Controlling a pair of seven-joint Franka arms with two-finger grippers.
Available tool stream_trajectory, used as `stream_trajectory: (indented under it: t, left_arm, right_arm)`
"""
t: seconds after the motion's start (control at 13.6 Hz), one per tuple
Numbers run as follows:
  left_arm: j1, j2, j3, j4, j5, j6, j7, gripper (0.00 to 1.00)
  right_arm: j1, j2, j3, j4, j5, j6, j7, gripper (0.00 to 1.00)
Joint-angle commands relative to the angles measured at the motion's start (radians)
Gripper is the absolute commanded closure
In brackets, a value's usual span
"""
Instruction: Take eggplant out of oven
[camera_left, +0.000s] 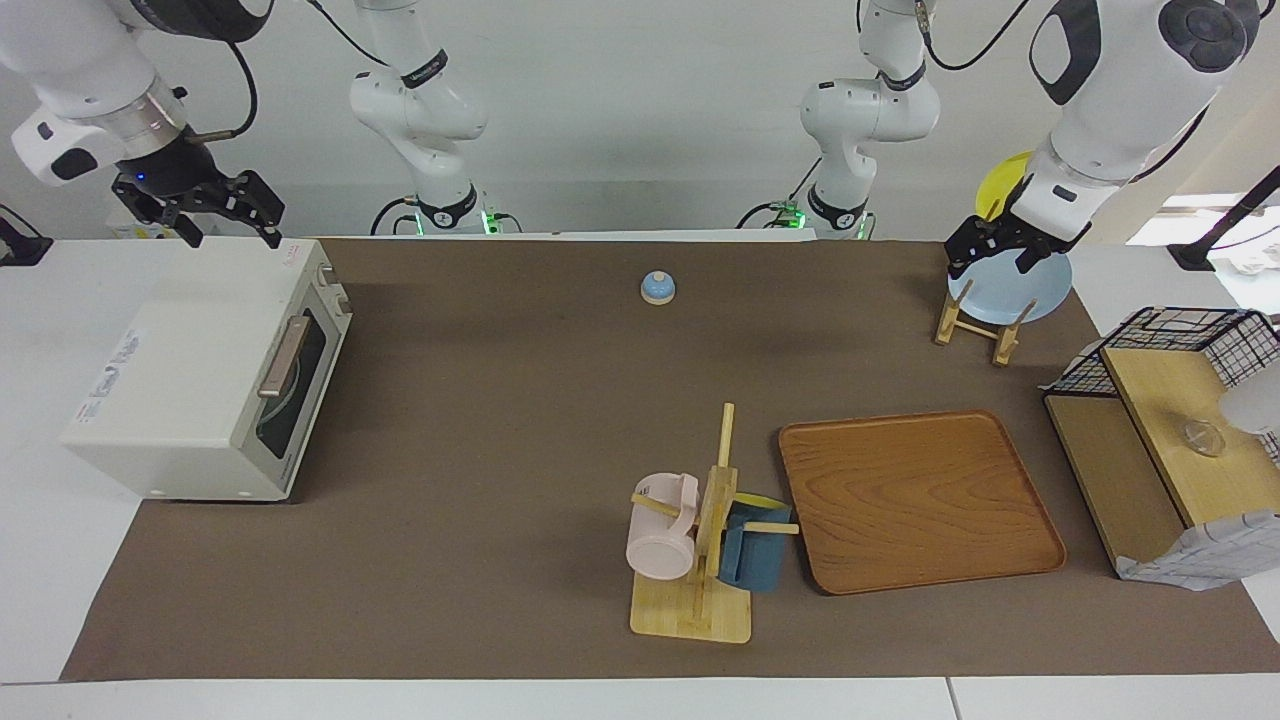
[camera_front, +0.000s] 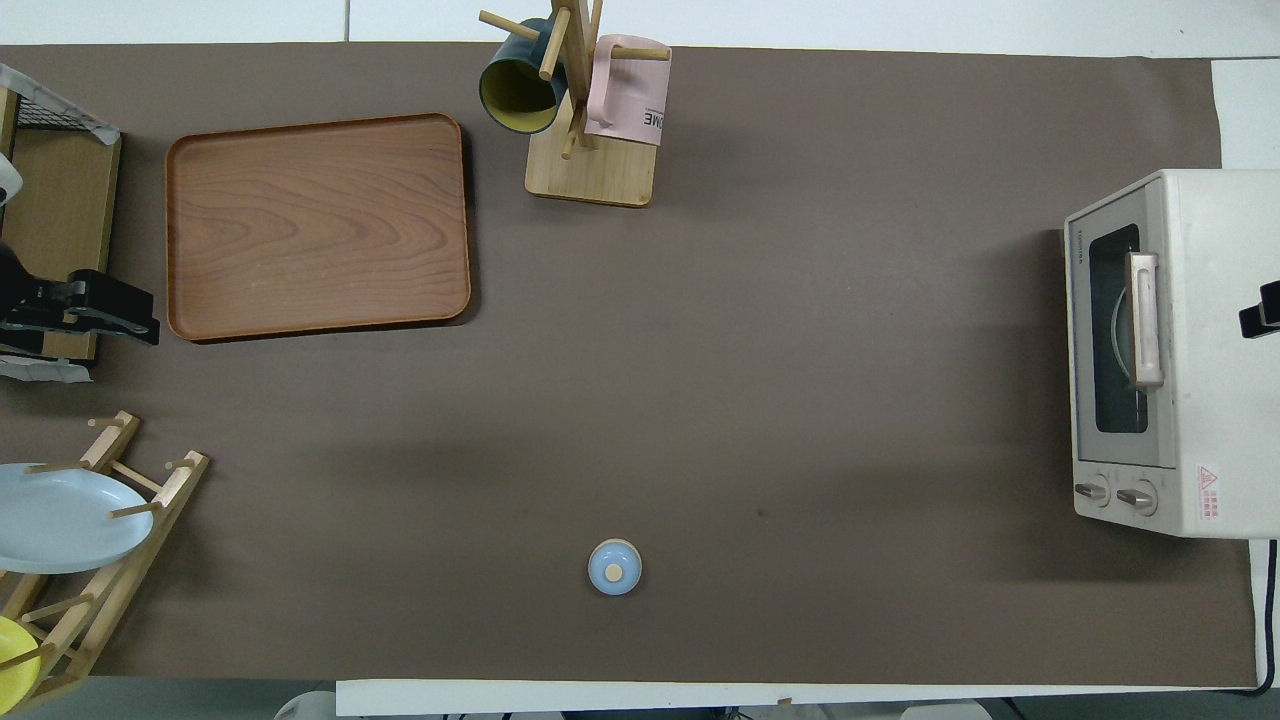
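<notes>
One shut oven (camera_left: 205, 370), two mugs (camera_left: 662, 528); both hands (camera_left: 228, 222) (camera_left: 990, 255) open

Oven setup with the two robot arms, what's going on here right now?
Nothing is being handled yet. The oven sits at the right arm's end of the table with its door shut, and the eggplant is not visible. The right gripper hangs over the oven's top, fingers spread and empty. The left gripper waits beside the plate rack, which holds a pale blue plate. A wooden tray, a mug tree and a small blue bell sit untouched on the mat.
</notes>
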Motion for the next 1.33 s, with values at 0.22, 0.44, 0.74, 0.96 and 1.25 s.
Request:
stream_trajectory:
  t: [0.22,0.44,0.74,0.96,1.25]
  left_arm:
    - [0.008,-0.018,-0.003,0.034,-0.004,0.036,-0.017,0.0]
    - [0.006,-0.016,-0.003,0.031,-0.002,0.057,-0.015,0.0]
    - [0.01,-0.021,0.0,0.025,0.0,0.042,-0.014,0.0]
    - [0.008,-0.023,0.0,0.025,0.0,0.042,-0.014,0.0]
    - [0.01,-0.023,0.001,0.025,0.0,0.042,-0.014,0.0]
  right_arm:
    - [-0.003,-0.027,0.005,-0.055,0.002,0.025,-0.015,0.0]
    - [0.012,-0.043,0.007,-0.105,0.0,0.081,-0.052,0.89]
    - [0.078,-0.001,0.008,-0.256,-0.119,0.3,-0.031,1.0]
    - [0.077,0.04,0.007,-0.286,-0.145,0.331,-0.023,1.0]
    - [0.075,0.045,0.007,-0.361,-0.242,0.39,-0.036,1.0]
